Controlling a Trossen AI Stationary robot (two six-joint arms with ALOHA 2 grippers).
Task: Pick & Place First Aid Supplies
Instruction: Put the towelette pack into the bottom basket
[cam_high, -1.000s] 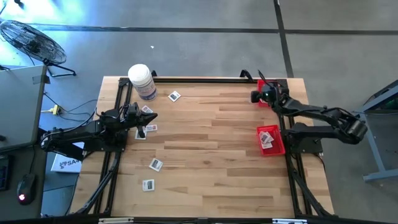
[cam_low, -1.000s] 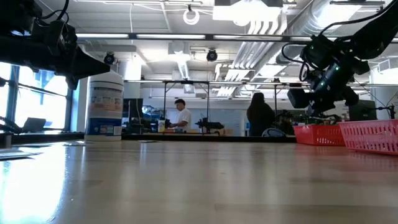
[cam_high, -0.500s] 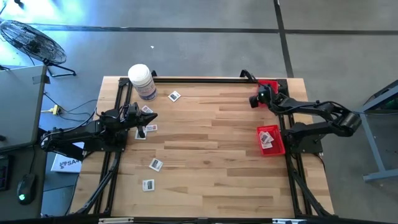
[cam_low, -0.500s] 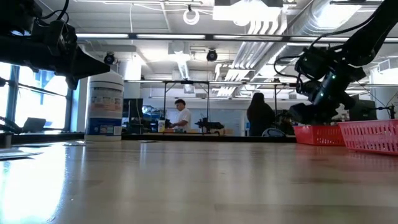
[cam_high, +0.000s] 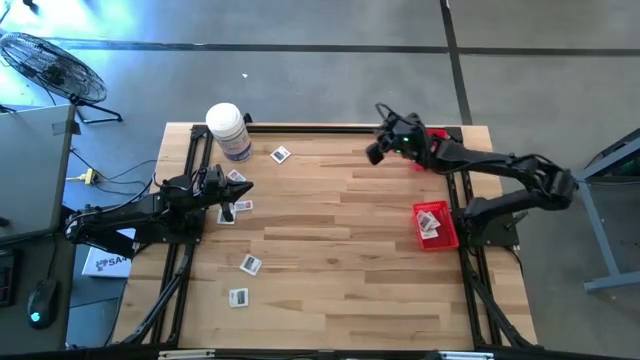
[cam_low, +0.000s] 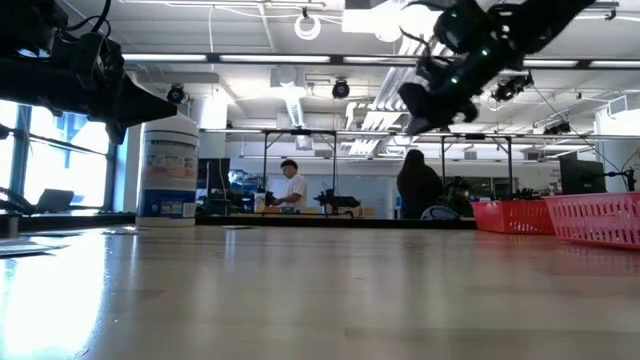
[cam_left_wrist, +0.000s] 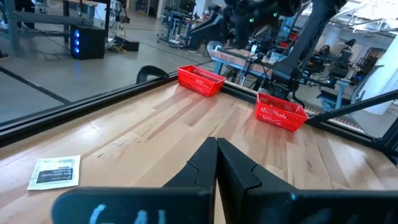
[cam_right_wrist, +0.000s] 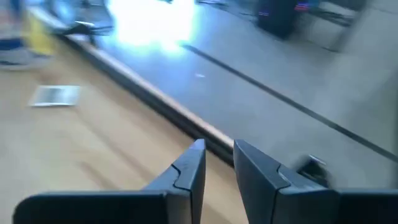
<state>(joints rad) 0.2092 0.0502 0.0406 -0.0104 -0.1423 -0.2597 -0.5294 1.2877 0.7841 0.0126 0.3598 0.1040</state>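
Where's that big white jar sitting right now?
Seen from above, the white jar stands at the table's far left corner, beside the black frame rail, with one small white packet lying just to its right.

packets (cam_high: 244, 235) left (loose on table (cam_high: 340, 230)) | baskets (cam_high: 436, 226) right

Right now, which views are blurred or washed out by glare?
Right wrist view: motion-smeared throughout, a blown-out white patch at the top, the packet only a pale smudge. Low view: the tabletop mirrors window light. High and left wrist views: sharp and evenly lit.
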